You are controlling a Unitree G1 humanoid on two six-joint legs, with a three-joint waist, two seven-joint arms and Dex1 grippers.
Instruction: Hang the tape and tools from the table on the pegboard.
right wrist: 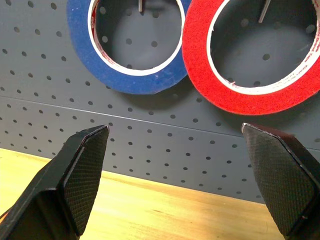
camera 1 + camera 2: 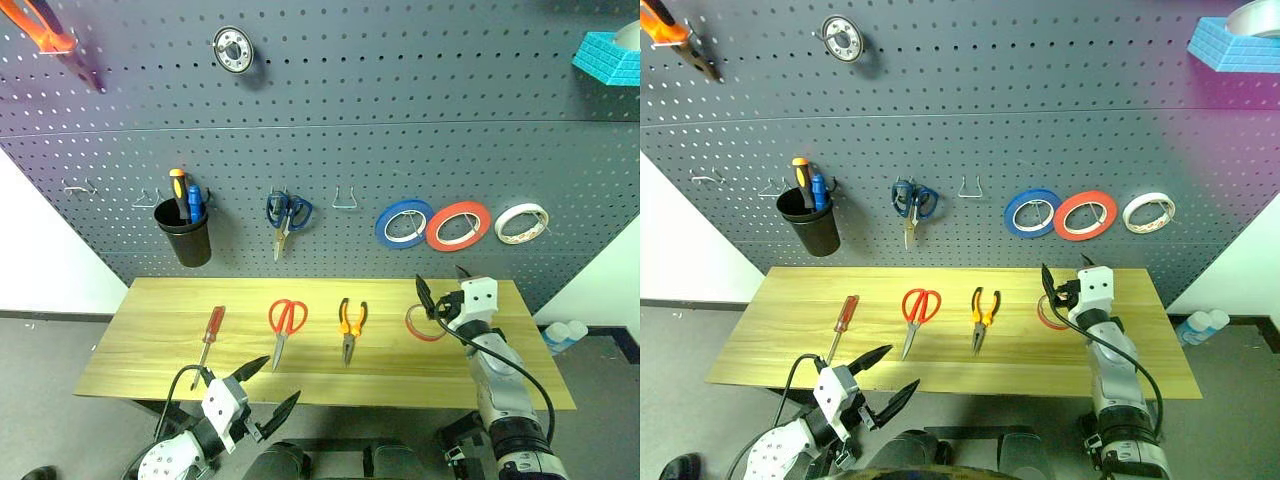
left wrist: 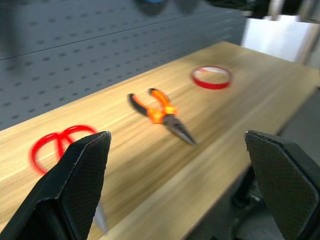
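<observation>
On the wooden table lie a red-handled screwdriver, red scissors, orange-and-black pliers and, at the right, the thin red tape. The grey pegboard rises behind the table. My right gripper hangs open just above the tape, pointing at the board, with nothing between its fingers. Before the table's front edge, my left gripper stands open and empty, facing the pliers and tape.
On the board hang a black cup with orange and blue screwdrivers, blue-handled scissors, a blue roll, a thick red roll and a white roll. Bare hooks sit between the scissors and the rolls.
</observation>
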